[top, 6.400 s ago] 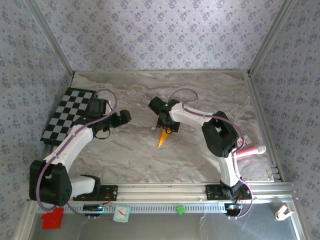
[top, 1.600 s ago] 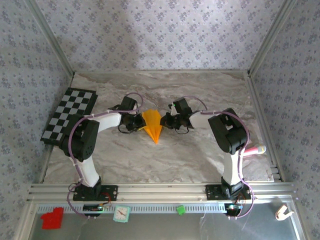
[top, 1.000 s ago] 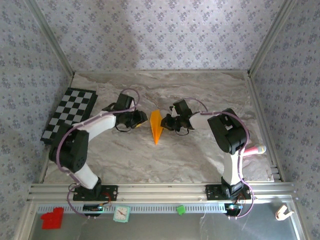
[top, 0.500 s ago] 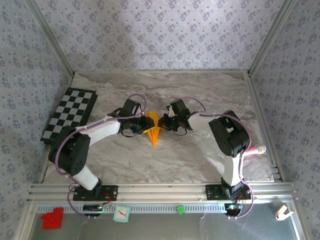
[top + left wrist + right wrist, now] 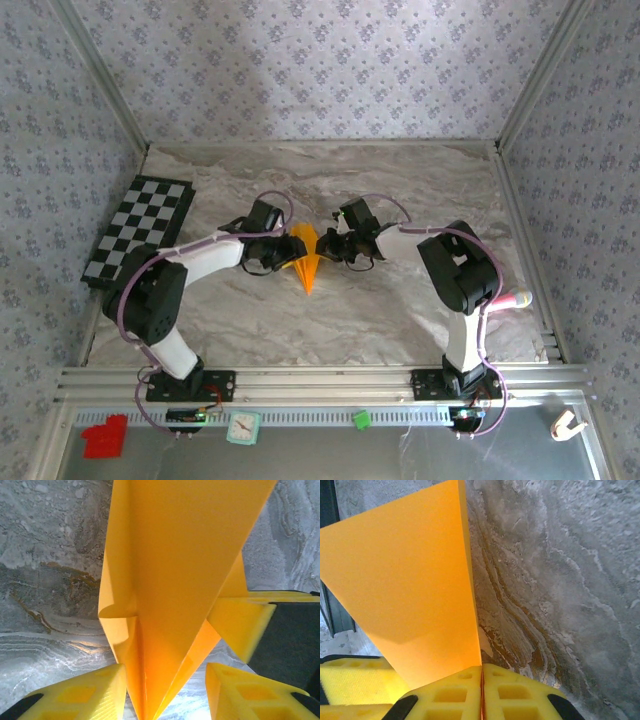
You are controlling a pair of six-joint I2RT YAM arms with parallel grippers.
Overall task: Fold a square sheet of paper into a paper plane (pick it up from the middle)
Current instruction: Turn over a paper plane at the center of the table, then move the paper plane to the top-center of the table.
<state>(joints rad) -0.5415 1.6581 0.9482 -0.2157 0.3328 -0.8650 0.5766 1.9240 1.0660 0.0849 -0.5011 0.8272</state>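
Two arms meet over the middle of the marbled bench (image 5: pixel 400 310), and from above their black wrists hide much of the paper plane (image 5: pixel 307 264). What shows there is an orange dart with its tip towards the near edge and its far end showing beyond the grippers. The left gripper (image 5: pixel 284 256) sits on its left and the right gripper (image 5: pixel 327 247) on its right; at that size I cannot tell how their fingers stand.

In the left wrist view the paper plane (image 5: pixel 175 570) is cut off by the top edge. It narrows downward into the gap of the left gripper (image 5: pixel 165 675), whose two yellow fingers (image 5: pixel 85 697) stand spread. The paper lies close against the left-hand one and apart from the other. A third yellow pad (image 5: pixel 240 625) on a black body enters from the right, beside the paper's edge.

In the right wrist view the right gripper (image 5: pixel 481 672) is pressed together, pinching the paper plane (image 5: pixel 405 580). The paper's right-hand edge runs down into the seam between its two fingers (image 5: pixel 520 697).

It is one sheet in several layers, with a curled flap and long straight creases. The paper is smooth, matte and plain orange. The fingers are yellow with square recesses, and the bench is grey with darker veins.

One checkered mat (image 5: pixel 140 228) lies at the bench's left edge. One pink object (image 5: pixel 508 299), hard to make out, lies by the right arm. One red block (image 5: pixel 104 437) sits at the near left corner.
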